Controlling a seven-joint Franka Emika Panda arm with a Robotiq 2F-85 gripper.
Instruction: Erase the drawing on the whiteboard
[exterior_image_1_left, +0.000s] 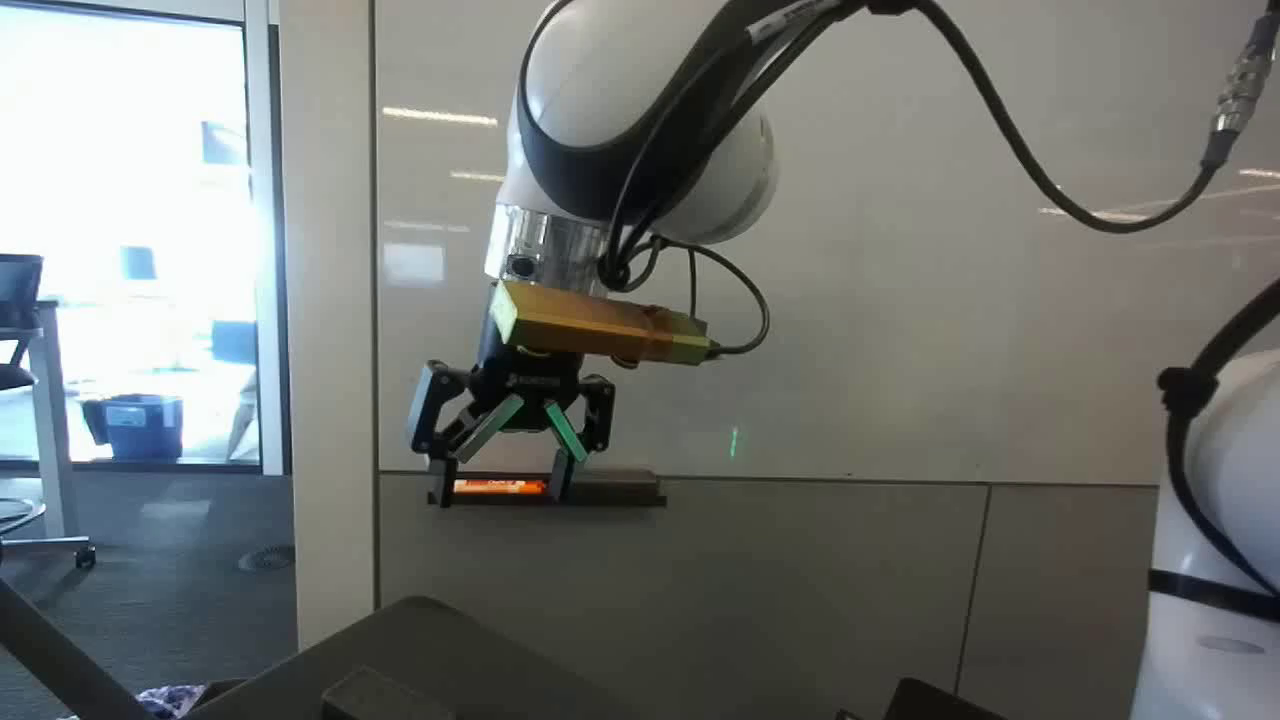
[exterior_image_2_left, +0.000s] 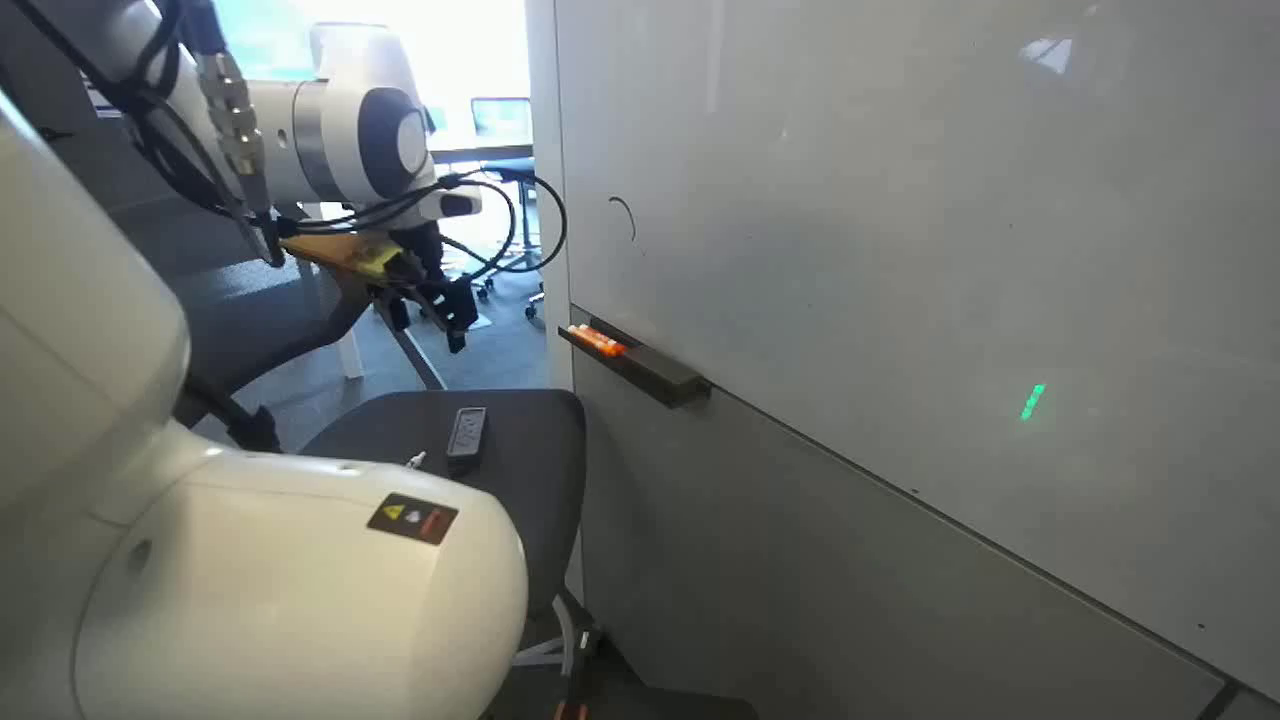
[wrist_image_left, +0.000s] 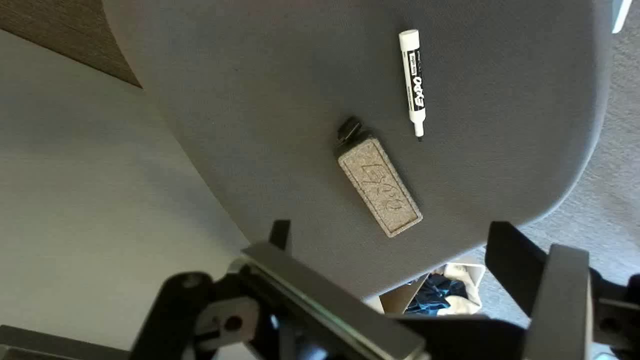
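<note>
1. The gripper (exterior_image_1_left: 502, 487) is released, its 2 fingers (wrist_image_left: 562, 305) spread well apart above a chair seat (wrist_image_left: 280, 75)
2. The whiteboard (exterior_image_2_left: 850, 200) stands upright to the gripper's side, and behind it in an exterior view; it bears a dark curved stroke (exterior_image_2_left: 622, 218), plus a green streak (exterior_image_2_left: 1032, 402), drawn or glinting I cannot tell
3. On the seat under the gripper lie an eraser (wrist_image_left: 381, 187), a small dark piece (wrist_image_left: 349, 130) at its end, and near them a white marker (wrist_image_left: 413, 82) with its dark tip showing
4. On the gripper's whiteboard side, a tray (exterior_image_2_left: 632, 374) holding orange markers (exterior_image_2_left: 600, 343) juts out at the board's lower edge, an obstacle there
5. A looped cable (exterior_image_1_left: 766, 315) and an orange-brown block (exterior_image_1_left: 600, 325) sit just above the fingers
6. The seat's curved edge passes between the fingers in the wrist view; lower down, past that edge, a bin (wrist_image_left: 478, 274) holds cloths (wrist_image_left: 434, 295)
7. On the whiteboard side, the seat's edge runs along a grey panel (exterior_image_2_left: 800, 570); whether they touch I cannot tell
8. Open room shows between the gripper and the tray in an exterior view, and seat fabric spreads around the eraser
</note>
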